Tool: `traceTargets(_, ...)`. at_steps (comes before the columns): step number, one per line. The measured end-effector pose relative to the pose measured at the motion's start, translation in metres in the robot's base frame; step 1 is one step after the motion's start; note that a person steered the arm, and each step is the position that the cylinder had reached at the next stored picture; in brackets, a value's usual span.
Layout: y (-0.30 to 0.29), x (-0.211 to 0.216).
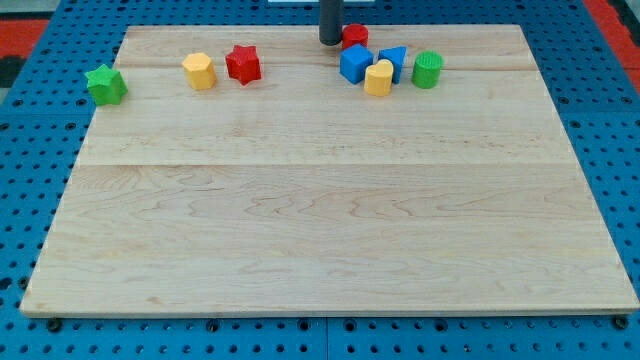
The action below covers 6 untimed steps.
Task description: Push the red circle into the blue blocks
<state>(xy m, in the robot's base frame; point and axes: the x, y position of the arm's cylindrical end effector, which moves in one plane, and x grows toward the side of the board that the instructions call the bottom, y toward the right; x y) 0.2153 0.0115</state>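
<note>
One rod end effector, jawless, my tip point(330, 41) touching red circle point(355, 36), just above blue blocks point(356, 63).

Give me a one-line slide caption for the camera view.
My tip sits just left of the red circle at the board's top edge, with the blue blocks right below it.

Bright, even light; soft short shadows, perhaps slight blur at edges

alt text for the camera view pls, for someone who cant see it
My tip sits at the view's top, just left of the red circle, which lies above two blue blocks. A wooden board also holds yellow, green and red star blocks.
</note>
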Motion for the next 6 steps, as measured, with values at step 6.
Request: traceTargets(6, -0.007, -0.019)
